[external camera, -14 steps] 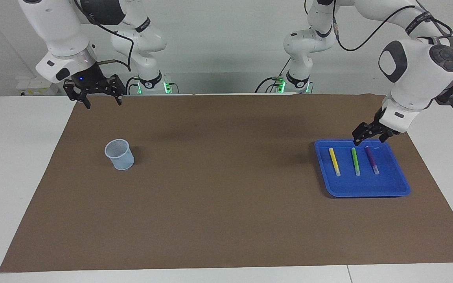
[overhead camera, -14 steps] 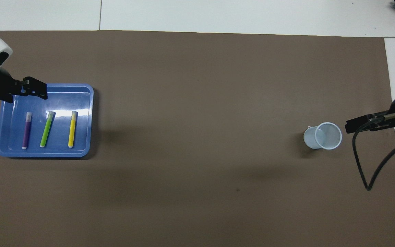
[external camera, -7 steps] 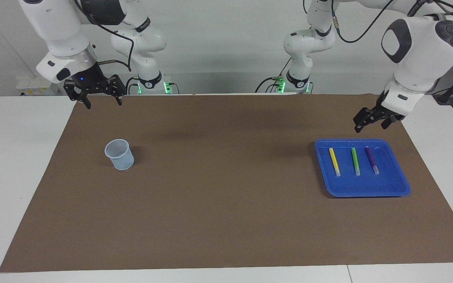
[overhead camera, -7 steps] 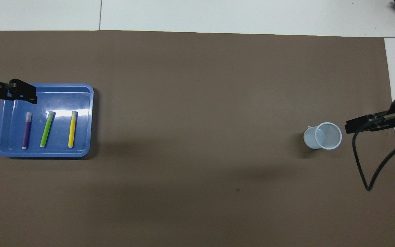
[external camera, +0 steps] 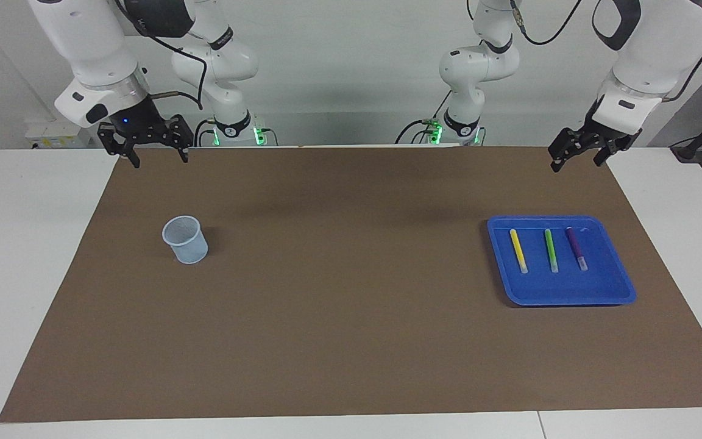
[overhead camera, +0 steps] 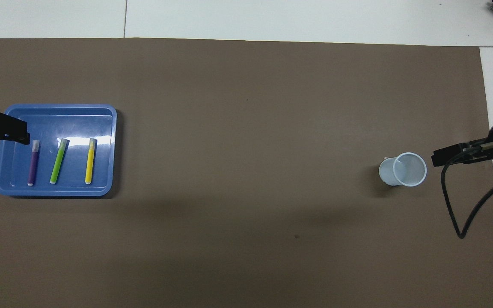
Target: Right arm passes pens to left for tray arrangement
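Right gripper (external camera: 157, 155): black two-finger unit under a shiny ribbed silver wrist ring, small blue light lit, fingers spread apart and holding nothing, hanging over the mat corner at the right arm's end of the table; this arm waits. In the overhead view it is mostly in frame, with part of the wrist and a looping black cable. Cup (external camera: 186, 239): small translucent pale-blue plastic cup, tapered, round rim, standing upright on the mat toward the right arm's end; through its wall nothing can be made out inside. Mat (external camera: 339, 292): flat matte brown sheet, rectangular, covers most of the white table (external camera: 28, 256). Tray (external camera: 607, 291): glossy bright blue plastic, shallow, roughly square, rounded corners, raised rim, glare patches on its floor in the overhead view; sits on the mat toward the left arm's end. Pens lie flat in the tray, side by side, roughly parallel, not touching: yellow pen (external camera: 518, 250), green pen (external camera: 551, 250), purple pen (external camera: 576, 248), slim cylinders, each with a pale whitish end on the end farther from the robots. Left gripper (external camera: 577, 156): black, duller wrist, fingers apart, empty, up in the air over the mat's edge near the robots, clear of the tray; overhead shows only its tip at the frame edge.
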